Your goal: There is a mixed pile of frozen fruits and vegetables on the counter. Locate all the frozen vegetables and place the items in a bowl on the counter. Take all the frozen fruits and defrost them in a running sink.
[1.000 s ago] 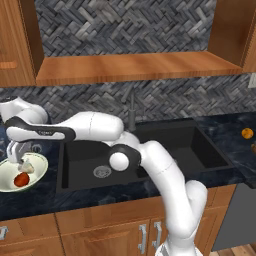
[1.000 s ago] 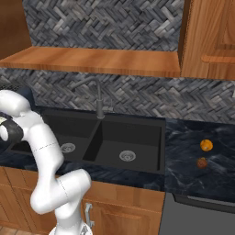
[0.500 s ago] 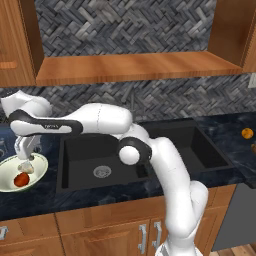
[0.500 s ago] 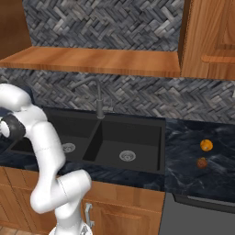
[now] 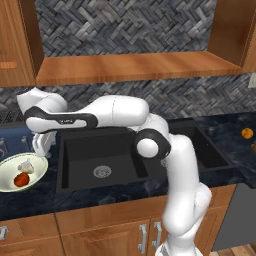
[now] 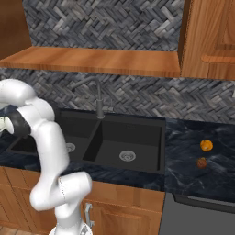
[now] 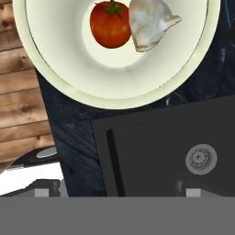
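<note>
**A:** What's in the bowl [image 7: 59, 69]?

**B:** Two things, side by side and touching or nearly so: a red-orange tomato [image 7: 109, 24] with a small green stem, smooth and round, and a pale cream garlic bulb [image 7: 149, 20], lumpy and tapering to a point. In the left base view the bowl [image 5: 9, 184] is wide and shallow, cream-white inside and pale green outside, standing on the counter [image 5: 100, 192] just left of the sink [image 5: 120, 152], with the tomato [image 5: 21, 180] and garlic [image 5: 26, 167] in its middle.

**A:** And the gripper?

**B:** The gripper [image 5: 41, 145] hangs above the bowl's right rim. Its tips are only small grey stubs at the bottom of the hand view, set wide apart with nothing between them.

**A:** What are the surfaces like?

**B:** The counter is dark blue-black stone with pale marbled veins, over brown wooden cabinets. The sink is matte black, two square basins, each with a round metal drain [image 7: 201, 159]. A slim dark grey faucet [image 6: 97, 98] rises behind it.

**A:** Farther off?

**B:** On the counter right of the sink lie a bright orange fruit [image 6: 206, 145] and, just in front of it, a duller brownish-orange piece [image 6: 202, 162], apart from each other. Behind is a grey herringbone backsplash under a wooden shelf. No writing can be read anywhere.
</note>
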You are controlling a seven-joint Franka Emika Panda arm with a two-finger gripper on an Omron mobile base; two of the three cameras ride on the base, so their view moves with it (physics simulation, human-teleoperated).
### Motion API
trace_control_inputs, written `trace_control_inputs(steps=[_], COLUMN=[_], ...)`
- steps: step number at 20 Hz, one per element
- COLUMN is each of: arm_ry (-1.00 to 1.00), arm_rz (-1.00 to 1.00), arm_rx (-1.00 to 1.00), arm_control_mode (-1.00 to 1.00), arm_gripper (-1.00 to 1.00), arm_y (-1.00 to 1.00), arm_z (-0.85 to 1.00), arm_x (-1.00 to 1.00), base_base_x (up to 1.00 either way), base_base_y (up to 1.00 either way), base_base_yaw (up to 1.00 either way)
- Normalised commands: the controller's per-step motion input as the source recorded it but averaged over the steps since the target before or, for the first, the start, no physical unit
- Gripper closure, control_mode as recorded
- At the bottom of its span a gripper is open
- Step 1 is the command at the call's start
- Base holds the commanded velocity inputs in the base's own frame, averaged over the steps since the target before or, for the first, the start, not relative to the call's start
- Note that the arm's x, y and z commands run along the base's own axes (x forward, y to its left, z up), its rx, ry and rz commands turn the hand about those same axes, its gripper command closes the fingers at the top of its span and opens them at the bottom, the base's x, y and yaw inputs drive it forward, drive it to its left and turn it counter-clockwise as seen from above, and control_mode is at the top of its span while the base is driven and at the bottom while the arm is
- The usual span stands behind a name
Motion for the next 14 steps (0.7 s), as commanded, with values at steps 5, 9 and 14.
trace_control_inputs(steps=[5,9,14], arm_ry=[0.00,0.00,0.00], arm_rz=[0.03,0.00,-0.05], arm_rx=[0.00,0.00,0.00], arm_control_mode=[-1.00,-1.00,-1.00], arm_gripper=[-1.00,-1.00,-1.00], arm_y=[-0.51,-0.45,-0.36], arm_z=[0.00,0.00,0.00], arm_x=[-0.11,-0.19,-0.03], base_base_x=[0.00,0.00,0.00], base_base_y=[0.00,0.00,0.00], base_base_yaw=[0.00,0.00,0.00])
